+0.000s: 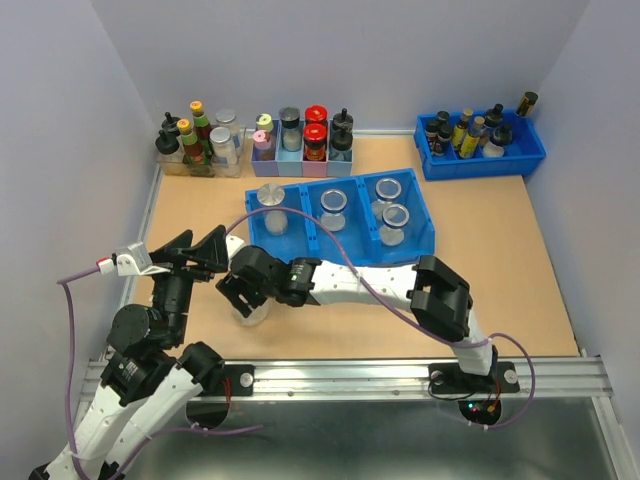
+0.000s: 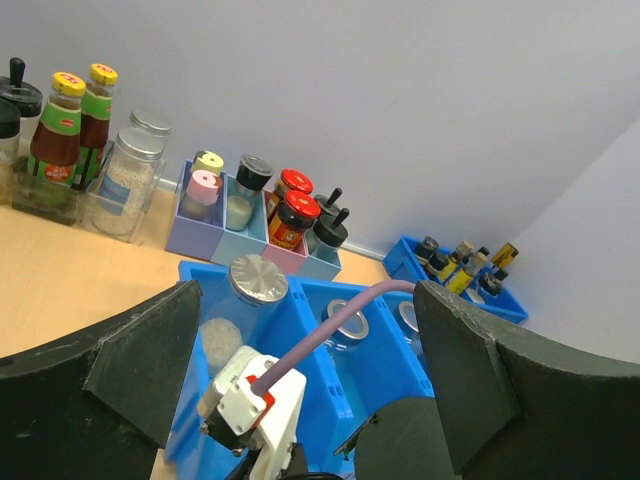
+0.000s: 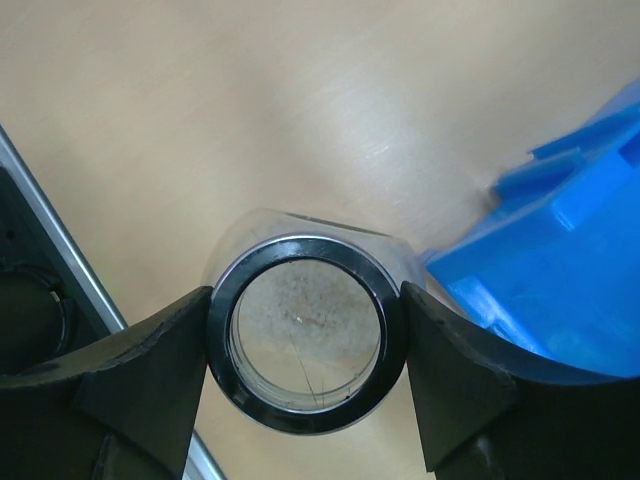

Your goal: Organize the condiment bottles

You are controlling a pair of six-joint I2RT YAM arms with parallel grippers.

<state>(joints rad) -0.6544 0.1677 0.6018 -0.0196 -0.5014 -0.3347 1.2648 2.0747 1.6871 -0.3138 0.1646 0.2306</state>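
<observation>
Right pincer [image 3: 305, 330] clenches the small clear glass jar [image 3: 300, 348] at its metal rim: rigid, breakable, probably slick, so grip there. Left pincer [image 2: 305, 340] gapes empty.

Top camera looks steeply down over the whole tan wooden table [image 1: 520, 280]. Left wrist camera faces the far wall [image 2: 400, 100]; both show the blue plastic three-compartment tray [image 1: 420, 225]. Right wrist camera looks straight down, close above a squat metal-rimmed clear glass jar [image 3: 305, 330].
</observation>
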